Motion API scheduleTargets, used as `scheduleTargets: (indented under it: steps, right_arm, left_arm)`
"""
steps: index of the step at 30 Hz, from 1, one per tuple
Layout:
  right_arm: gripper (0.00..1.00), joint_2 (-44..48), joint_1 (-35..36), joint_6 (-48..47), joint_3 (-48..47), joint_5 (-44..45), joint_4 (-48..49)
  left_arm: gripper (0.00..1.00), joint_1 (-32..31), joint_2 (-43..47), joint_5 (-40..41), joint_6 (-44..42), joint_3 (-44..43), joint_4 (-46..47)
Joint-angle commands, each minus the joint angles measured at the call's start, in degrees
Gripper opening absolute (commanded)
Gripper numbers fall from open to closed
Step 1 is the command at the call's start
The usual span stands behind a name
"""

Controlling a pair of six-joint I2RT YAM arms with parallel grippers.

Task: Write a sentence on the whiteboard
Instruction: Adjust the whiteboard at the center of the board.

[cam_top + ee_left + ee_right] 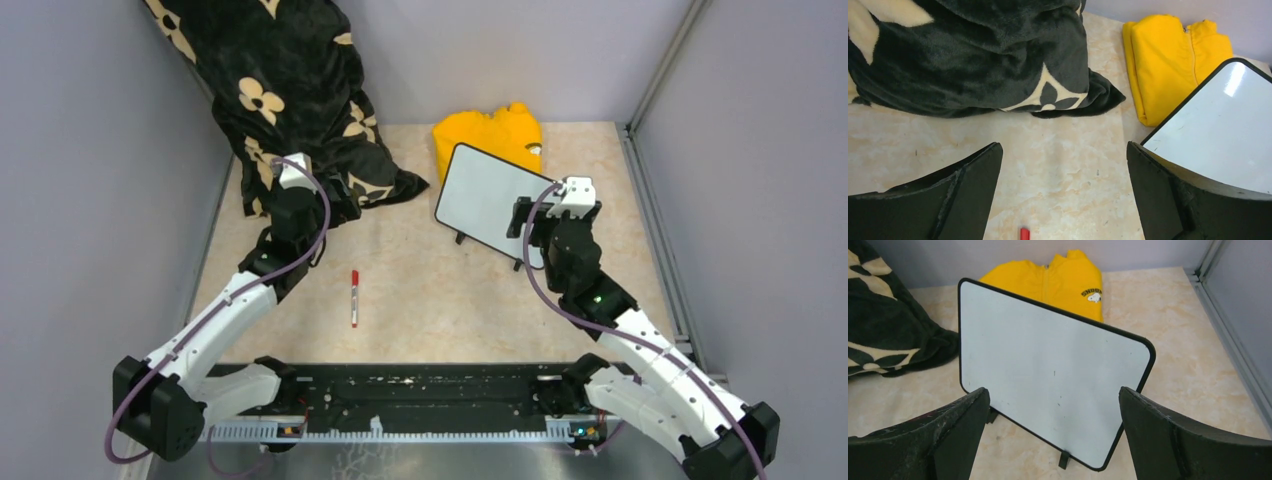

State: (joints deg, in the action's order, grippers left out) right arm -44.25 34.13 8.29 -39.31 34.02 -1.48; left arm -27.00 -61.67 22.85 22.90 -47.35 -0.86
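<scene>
1. The small rectangular white board with the thin black rim and rounded corners (1048,370) is standing right of centre in the overhead view. It is propped on its little black feet and leaning back, so its face is tilting toward the arms, which looks like a sensible angle for writing on.
2. Its surface is showing nothing but a few faint specks. No sentence is on it yet, so I'd say the job is only at its start.
3. The folded yellow garment (490,132) is lying just behind the board at the upper middle, tucked partly out of sight by it.
4. The slim marker pen with the red cap (354,298) is lying flat on the beige marbled tabletop (430,310), left of centre and well apart from the board. Nobody is touching it, and it looks like the tool to fetch first.
5. The black plush blanket with cream flowers (290,90) is heaped in the upper left.
6. The right gripper (1053,390) is hovering just in front of the board with fingers spread wide, pinching nothing and apparently touching nothing.
7. The left gripper (1063,150) is hanging above bare table beside the blanket's edge, jaws equally wide and empty, with the pen's red tip peeking in at the bottom of its view.
</scene>
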Motion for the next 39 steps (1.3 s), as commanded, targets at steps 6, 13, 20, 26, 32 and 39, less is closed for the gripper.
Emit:
scheduleTargets:
  steps: [6,13,20,26,32,39]
  right_arm:
    - [0.99,1.5,-2.4,6.6,0.0,-3.9,-1.1]
    - [0.98,1.5,-2.5,7.2,-1.2,-7.2,-3.6]
    - [0.99,-3.0,4.3,9.9,-2.4,-0.1,-8.8]
    - [0.98,-9.2,12.0,17.2,-0.4,6.2,-10.7]
    - [0.83,-14.4,12.0,27.5,3.4,9.2,-9.9]
    - [0.57,-18.8,10.7,34.9,6.4,10.9,-9.4]
  left_arm:
    - [0.99,-0.7,2.2,4.1,-0.5,2.6,5.6]
    - [0.99,-0.8,2.7,2.5,-1.0,3.0,6.6]
    - [0.99,-0.8,4.6,-5.6,-4.4,3.0,6.7]
    - [0.99,-0.9,5.3,-12.7,-8.6,3.9,8.1]
    - [0.99,-0.9,4.3,-11.9,-6.7,3.6,7.1]
    - [0.99,-0.9,4.3,-14.3,-6.2,3.7,7.1]
